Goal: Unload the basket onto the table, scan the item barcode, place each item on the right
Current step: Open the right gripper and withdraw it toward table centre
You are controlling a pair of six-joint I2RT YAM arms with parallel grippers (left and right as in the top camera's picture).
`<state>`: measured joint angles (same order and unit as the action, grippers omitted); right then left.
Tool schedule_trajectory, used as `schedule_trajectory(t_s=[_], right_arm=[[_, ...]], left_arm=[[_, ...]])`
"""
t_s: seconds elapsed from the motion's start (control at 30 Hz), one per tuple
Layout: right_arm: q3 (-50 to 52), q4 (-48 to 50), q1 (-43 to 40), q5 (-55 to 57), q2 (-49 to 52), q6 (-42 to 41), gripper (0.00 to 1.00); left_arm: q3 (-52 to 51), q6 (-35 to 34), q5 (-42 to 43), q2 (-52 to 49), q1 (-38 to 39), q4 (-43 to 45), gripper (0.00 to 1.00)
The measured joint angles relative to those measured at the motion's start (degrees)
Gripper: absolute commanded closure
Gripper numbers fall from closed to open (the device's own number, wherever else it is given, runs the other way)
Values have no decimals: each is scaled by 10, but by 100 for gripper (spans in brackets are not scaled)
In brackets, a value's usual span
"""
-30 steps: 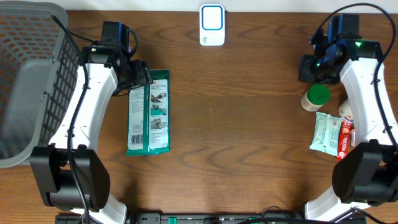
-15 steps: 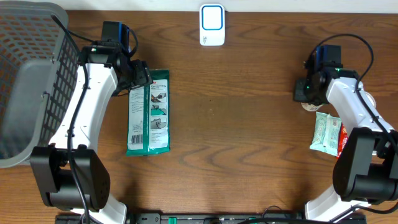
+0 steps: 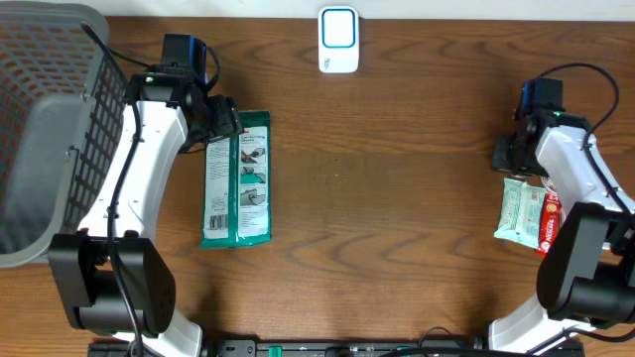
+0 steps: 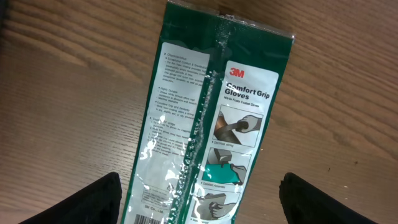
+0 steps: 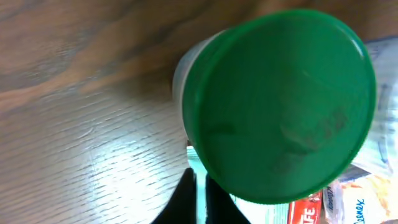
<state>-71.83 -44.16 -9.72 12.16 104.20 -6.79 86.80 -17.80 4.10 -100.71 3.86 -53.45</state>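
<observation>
My right gripper (image 5: 198, 194), pressed together, hovers over the green-lidded translucent plastic jar (image 5: 280, 106), which looks rigid, light and slick, so I'd pinch its sides.

Green-lidded jar (image 5: 280, 106) close-up, claw (image 5: 200, 194) tips prob. together

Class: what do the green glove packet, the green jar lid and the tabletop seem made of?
Flat green glove packet: likely thin glossy plastic film; glare, crimped seam.
Round green jar lid: seemingly smooth plastic; soft sheen.
Brown tabletop: wood or wood-look laminate; visible grain.
</observation>
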Motion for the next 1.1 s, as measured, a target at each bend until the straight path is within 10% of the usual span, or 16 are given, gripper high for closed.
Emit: schedule_trajectory(t_s=[0.2,0.53,1.1], right_arm=[[0,33,0,-113,0,-9,42],[0,76,0,-374,0,-9,1],[0,126,144,-536,0,-66,1]], left_arm=[[0,0,0,0,0,0,19],[0,0,0,0,0,0,19],[0,0,0,0,0,0,19]])
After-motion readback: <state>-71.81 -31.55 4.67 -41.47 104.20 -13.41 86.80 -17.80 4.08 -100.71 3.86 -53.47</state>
